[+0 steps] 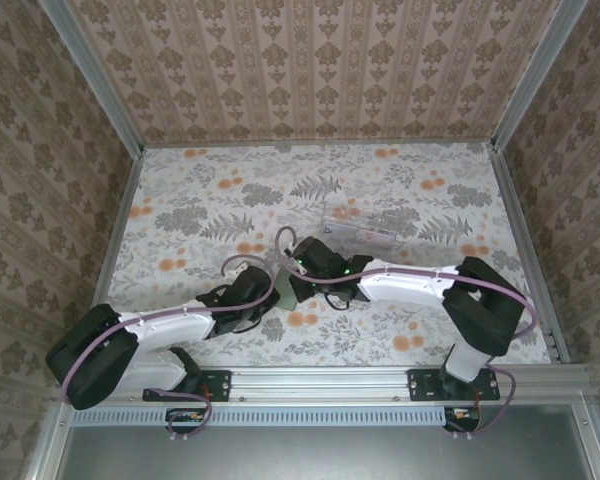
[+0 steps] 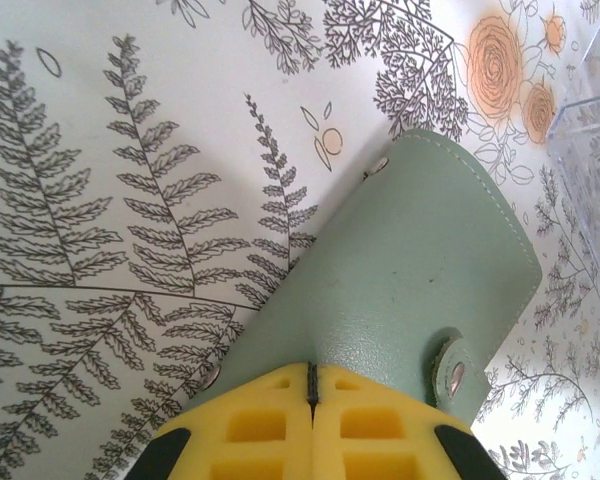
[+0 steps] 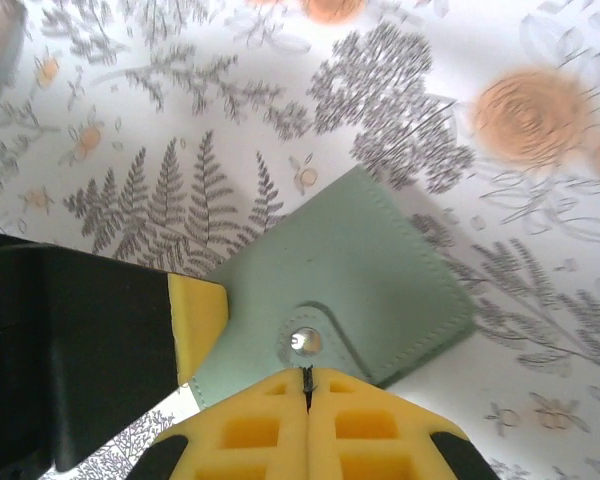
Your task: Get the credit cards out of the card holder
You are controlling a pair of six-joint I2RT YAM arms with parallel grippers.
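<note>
On the floral table (image 1: 200, 190) I count one clear tray (image 1: 365, 225) and one card holder (image 2: 410, 260), tilted up between my two grippers near the front. It's pale grey-green with stitched edges, folded closed, its snap tab (image 3: 303, 341) fastened. From the left wrist its long axis runs diagonally away from the fingers. The left gripper (image 2: 311, 385) and right gripper (image 3: 307, 380) both have jaws pressed together at its edges; I can't tell whether either pinches it.

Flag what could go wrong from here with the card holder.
The card holder is snapped closed, and the left gripper and right gripper have jaws shut at its edge, so a push may just knock it flat onto the table.
Tugging the snap tab could lift the whole holder instead of popping it.
</note>
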